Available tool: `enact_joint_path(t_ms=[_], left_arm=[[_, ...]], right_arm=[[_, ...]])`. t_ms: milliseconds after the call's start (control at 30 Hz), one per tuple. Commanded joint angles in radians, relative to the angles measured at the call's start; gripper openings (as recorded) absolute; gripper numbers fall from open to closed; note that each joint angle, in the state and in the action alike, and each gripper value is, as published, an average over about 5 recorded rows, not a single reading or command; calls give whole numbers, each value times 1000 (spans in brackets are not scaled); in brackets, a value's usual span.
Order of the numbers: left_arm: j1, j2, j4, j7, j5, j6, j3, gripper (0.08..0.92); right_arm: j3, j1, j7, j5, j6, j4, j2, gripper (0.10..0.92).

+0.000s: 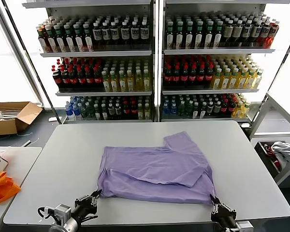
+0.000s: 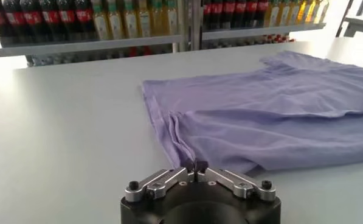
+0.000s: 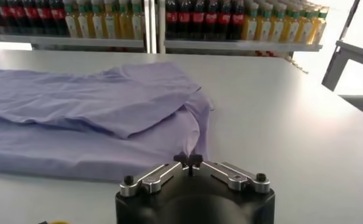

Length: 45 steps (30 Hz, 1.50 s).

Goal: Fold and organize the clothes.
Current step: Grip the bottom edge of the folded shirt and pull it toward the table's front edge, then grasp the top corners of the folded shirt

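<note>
Head view: lavender T-shirt [image 1: 157,171] lies partly folded, softly creased.

White table [image 1: 63,159] stood in front of the drink shelves, carrying one thing: a lavender T-shirt [image 1: 154,171]. Shirt lay flat and partly folded, one sleeve toward the shelves, its near hem close to the table's front edge.

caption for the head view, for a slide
Left tool and right tool pinch the near corners of a lavender thin-fabric T-shirt on a white table.
</note>
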Motion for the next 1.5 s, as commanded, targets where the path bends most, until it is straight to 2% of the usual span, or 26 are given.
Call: enact_joint_path(t_ms=[33, 300, 433, 567, 833, 933, 1200, 1367, 1500], left_arm=[[123, -10, -69, 8, 22, 8, -20, 85], [156, 4, -83, 22, 25, 20, -59, 85], [146, 17, -90, 33, 25, 30, -86, 85], [105, 41, -81, 40, -5, 41, -129, 120], [-18, 119, -4, 86, -70, 45, -211, 349], [-102, 160, 45, 125, -87, 43, -193, 435], [-378, 259, 252, 244, -127, 15, -45, 661], [-507, 299, 364, 269, -157, 3, 55, 792], [-613, 296, 457, 287, -177, -17, 151, 820]], right_arm=[[28, -58, -9, -9, 15, 21, 3, 107], [-1, -32, -9, -22, 2, 39, -4, 107], [7, -27, -9, -23, -12, 51, -6, 142], [54, 9, -22, -1, -22, 49, -19, 241], [128, 189, -83, 138, -74, 3, -111, 475], [100, 359, -140, 183, -125, -84, -175, 562], [-149, 870, -377, 219, -175, -488, -245, 783], [-308, 1109, -495, 219, -190, -728, -235, 821], [-429, 1291, -543, 192, -193, -914, -190, 823]])
